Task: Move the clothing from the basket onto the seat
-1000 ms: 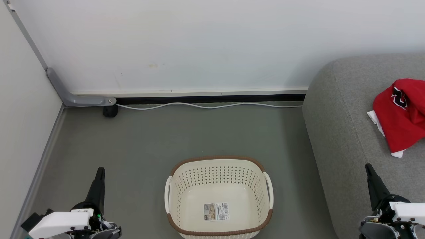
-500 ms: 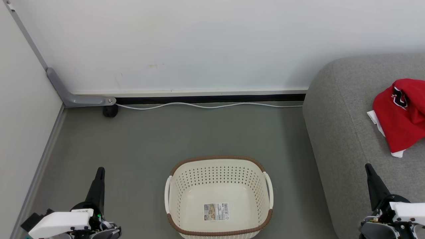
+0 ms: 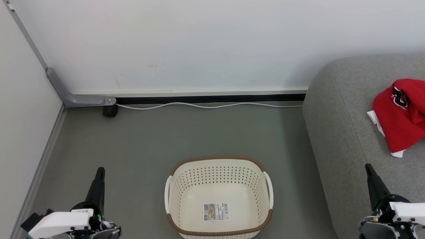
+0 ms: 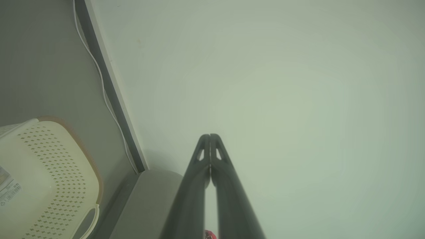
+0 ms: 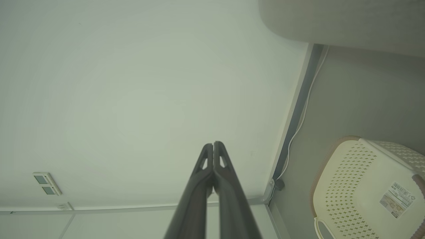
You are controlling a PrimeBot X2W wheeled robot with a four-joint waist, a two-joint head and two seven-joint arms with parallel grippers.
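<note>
The cream basket [image 3: 219,176] with a brown rim stands on the floor at bottom centre, holding nothing but a barcode sticker on its floor; it also appears in the wrist views [image 4: 49,172] [image 5: 365,186]. Red clothing [image 3: 400,116] with white trim and a black-and-white emblem lies on the grey seat [image 3: 345,132] at the right edge. My left gripper [image 3: 99,171] is at the lower left, shut, holding nothing [image 4: 210,136]. At the lower right, over the seat's front, my right gripper [image 3: 368,166] is also shut with nothing in it [image 5: 213,143].
A white wall runs across the back, with a white cable [image 3: 209,105] along its base. A grey bracket [image 3: 76,98] and a dark caster [image 3: 110,111] sit in the left corner beside a side panel. Grey floor [image 3: 199,132] lies between basket and wall.
</note>
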